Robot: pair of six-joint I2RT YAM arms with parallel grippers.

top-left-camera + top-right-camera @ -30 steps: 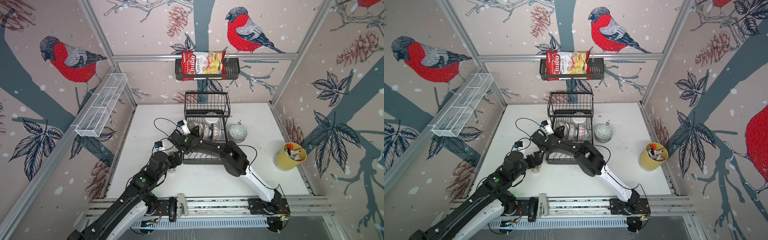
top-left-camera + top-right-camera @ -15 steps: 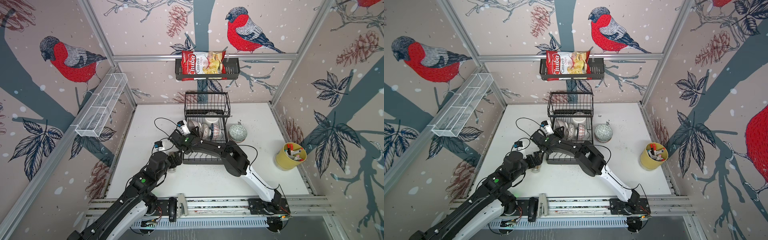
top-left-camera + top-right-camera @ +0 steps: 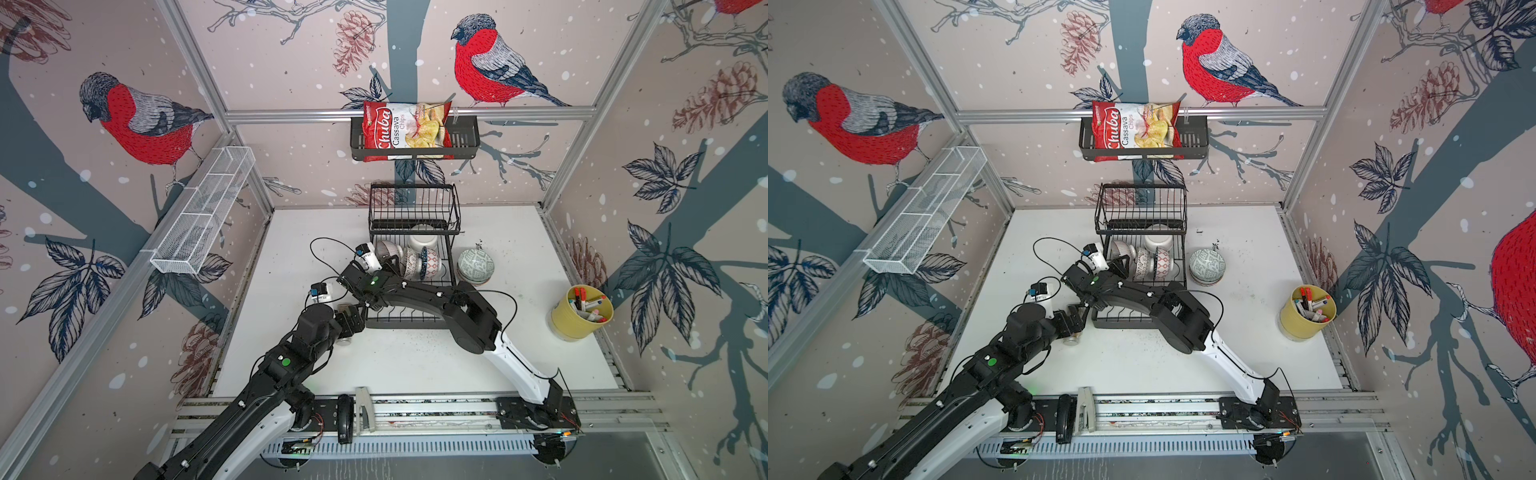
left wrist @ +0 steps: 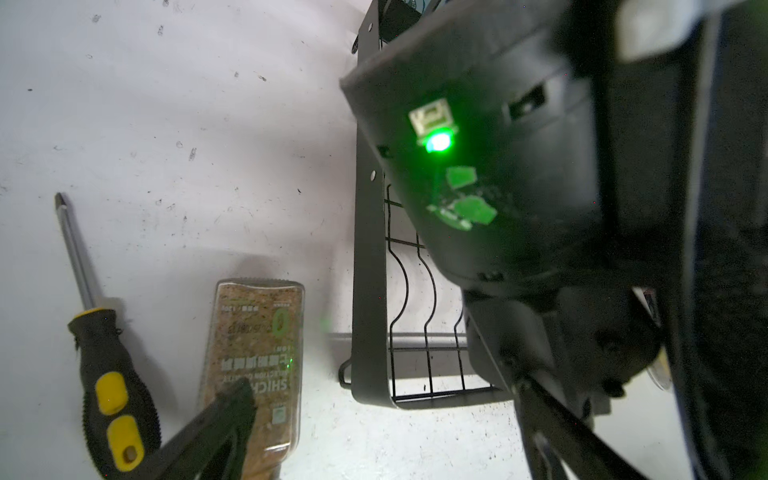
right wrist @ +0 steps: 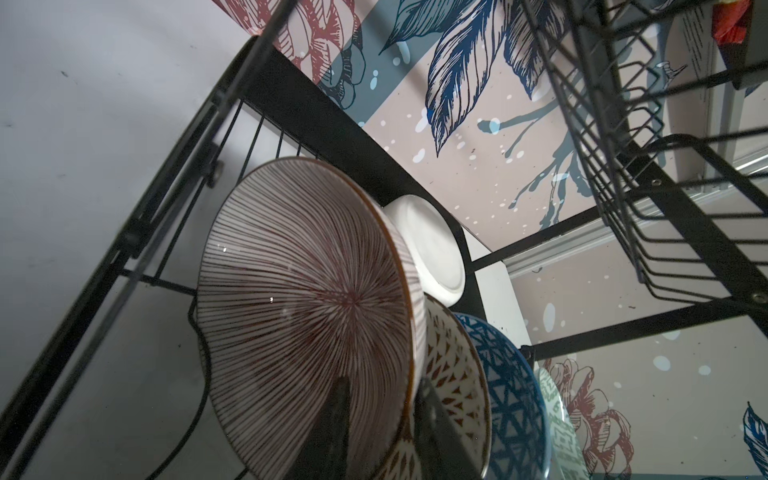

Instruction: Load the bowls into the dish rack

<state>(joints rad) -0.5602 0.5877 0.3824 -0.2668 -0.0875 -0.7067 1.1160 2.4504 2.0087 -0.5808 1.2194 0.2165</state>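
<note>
left fingers (image 4: 226, 417) low over the desk (image 3: 415, 365), spread wide, nothing between them. below one left finger, a clear container of brown granules (image 4: 253, 349) on the desk. just beside it, on the side away from the rack, a screwdriver (image 4: 106, 357) with a black-and-yellow handle, lying flat.

just past the left fingers, the front corner of the dish rack (image 3: 405, 323). right arm (image 3: 419, 291) crossing above the lower tier, green light lit.

right fingers (image 5: 332, 432) further in, over the lower grid, set astride the rim of the striped bowl (image 5: 303, 299): one finger inside the bowl, the other behind the rim. clamped or let go: cannot tell. striped bowl on edge in the lower grid.

next behind the right fingers, in the same row, on edge and close-packed: a brown-triangle bowl (image 5: 453, 386), then a blue lattice bowl (image 5: 509, 399).

beyond the right fingers, toward the back wall, the white bowl (image 5: 432, 249), in the lower tier beneath the upper basket (image 3: 415, 208).

outside the rack, to the right of the right fingers, a grey-green bowl (image 3: 476, 264) topping a small stack on the desk.

well apart from both pairs of fingers: yellow pot of markers (image 3: 581, 309) at the right edge of the desk, chips bag (image 3: 405, 124) in the black wall basket (image 3: 465, 141) on the back wall, white mesh shelf (image 3: 203, 216) on the left wall.
</note>
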